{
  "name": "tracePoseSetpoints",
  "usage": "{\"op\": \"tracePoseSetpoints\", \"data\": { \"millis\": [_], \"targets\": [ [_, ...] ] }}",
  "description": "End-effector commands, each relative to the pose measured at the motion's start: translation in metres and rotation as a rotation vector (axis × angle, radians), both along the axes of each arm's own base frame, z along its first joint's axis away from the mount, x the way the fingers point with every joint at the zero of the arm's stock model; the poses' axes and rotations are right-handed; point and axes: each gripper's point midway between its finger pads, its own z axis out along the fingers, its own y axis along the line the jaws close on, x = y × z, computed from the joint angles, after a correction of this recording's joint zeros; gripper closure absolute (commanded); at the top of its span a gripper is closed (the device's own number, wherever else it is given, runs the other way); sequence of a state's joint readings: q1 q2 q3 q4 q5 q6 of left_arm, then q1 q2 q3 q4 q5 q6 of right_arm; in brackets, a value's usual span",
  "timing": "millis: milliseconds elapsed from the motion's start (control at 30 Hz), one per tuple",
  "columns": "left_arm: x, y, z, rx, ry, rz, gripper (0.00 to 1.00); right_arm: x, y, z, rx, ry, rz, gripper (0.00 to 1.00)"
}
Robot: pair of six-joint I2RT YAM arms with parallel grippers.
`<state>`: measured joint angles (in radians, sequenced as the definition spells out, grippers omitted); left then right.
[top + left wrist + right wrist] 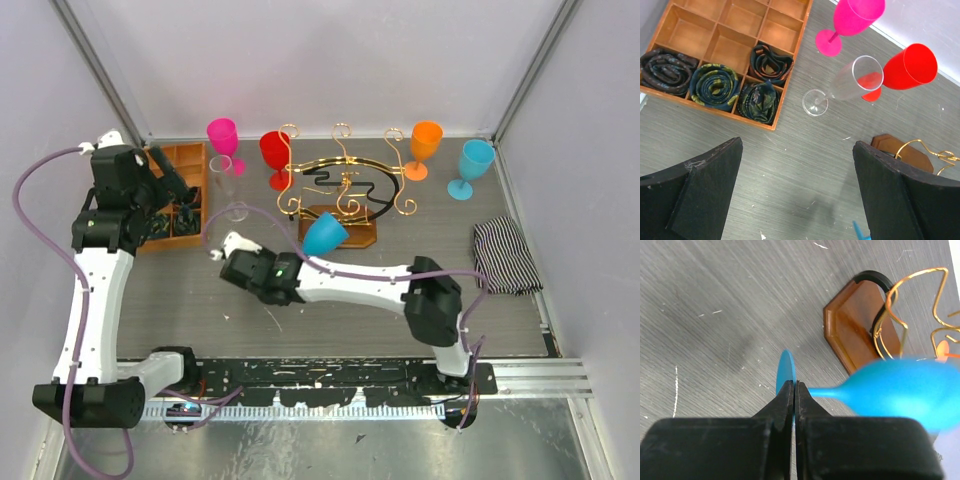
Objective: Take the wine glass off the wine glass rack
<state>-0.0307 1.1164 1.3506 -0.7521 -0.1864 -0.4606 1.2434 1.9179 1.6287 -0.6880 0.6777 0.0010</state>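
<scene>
One blue wine glass looks clear of the wine glass rack, tipped sideways at centre frame with the right gripper clamped at its foot. The left gripper hangs wide apart, empty. Next, probably: carry it clear and stand it upright.

The left gripper is seen above the grey table, its black fingers held wide apart. At the far left an orange compartment tray is set, with dark rolled cloths packed into four of its near compartments. Right of the tray a clear glass is stood on its foot, with a pink glass beyond it and a red glass just to its right. At the near right only a corner of the wine glass rack is shown: brown wooden base and some gold wire.
</scene>
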Motion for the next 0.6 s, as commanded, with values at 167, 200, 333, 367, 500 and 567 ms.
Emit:
{"op": "tracePoseSetpoints", "data": {
  "millis": [167,200,333,367,500,567],
  "targets": [
    [-0.008,0.010,0.019,-0.022,-0.049,0.054,0.02,0.008,0.009,-0.023,-0.140,-0.142,-0.052,0.99],
    [-0.007,0.009,0.019,-0.025,-0.050,0.052,0.02,0.008,0.007,-0.030,-0.158,-0.152,-0.063,0.99],
    [-0.007,0.009,0.016,-0.034,-0.051,0.048,0.02,0.010,-0.002,-0.053,-0.233,-0.201,-0.095,0.99],
    [-0.007,0.008,0.017,-0.034,-0.056,0.047,0.02,0.011,-0.003,-0.059,-0.253,-0.218,-0.102,0.99],
    [-0.008,0.008,0.017,-0.035,-0.059,0.043,0.02,0.013,-0.007,-0.084,-0.273,-0.238,-0.141,0.99],
    [-0.009,0.008,0.015,-0.031,-0.058,0.043,0.02,0.011,-0.005,-0.094,-0.273,-0.239,-0.150,0.99]
  ]
}}
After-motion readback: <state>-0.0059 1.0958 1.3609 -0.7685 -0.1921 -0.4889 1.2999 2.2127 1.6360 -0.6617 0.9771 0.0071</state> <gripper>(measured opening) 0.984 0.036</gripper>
